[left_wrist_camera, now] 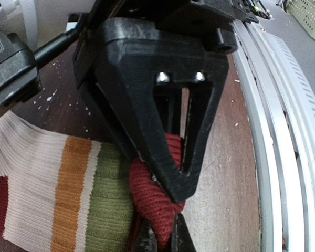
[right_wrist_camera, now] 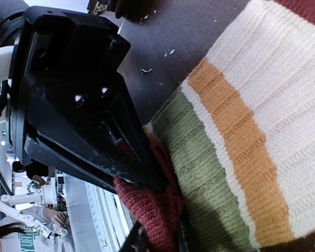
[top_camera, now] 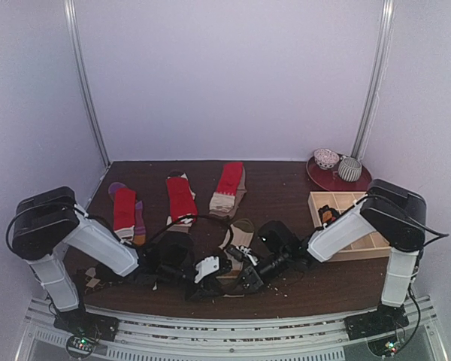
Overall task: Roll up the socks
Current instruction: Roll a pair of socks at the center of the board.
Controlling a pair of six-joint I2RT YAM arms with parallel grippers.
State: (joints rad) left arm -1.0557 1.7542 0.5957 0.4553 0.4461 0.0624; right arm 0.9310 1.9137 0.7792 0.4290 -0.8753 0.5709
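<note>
The beige sock with red, orange and green bands lies near the front middle of the table [top_camera: 239,237]. Its dark red toe [left_wrist_camera: 152,199] is pinched. My left gripper [left_wrist_camera: 163,233] is shut on the toe, at the table's front [top_camera: 209,269]. My right gripper [right_wrist_camera: 157,239] is opening at the same toe [right_wrist_camera: 157,205], beside the left one [top_camera: 248,274]. Each wrist view shows the other gripper's black fingers [left_wrist_camera: 199,121] [right_wrist_camera: 94,131] at the toe. Three red socks with beige cuffs [top_camera: 180,199] lie flat further back. The black striped sock is not in view.
A pale wooden compartment tray [top_camera: 364,244] stands at the right. A red plate [top_camera: 319,177] with two small bowls sits behind it. The metal rail [left_wrist_camera: 283,157] of the table's front edge runs close beside both grippers. Small debris lies by the left arm.
</note>
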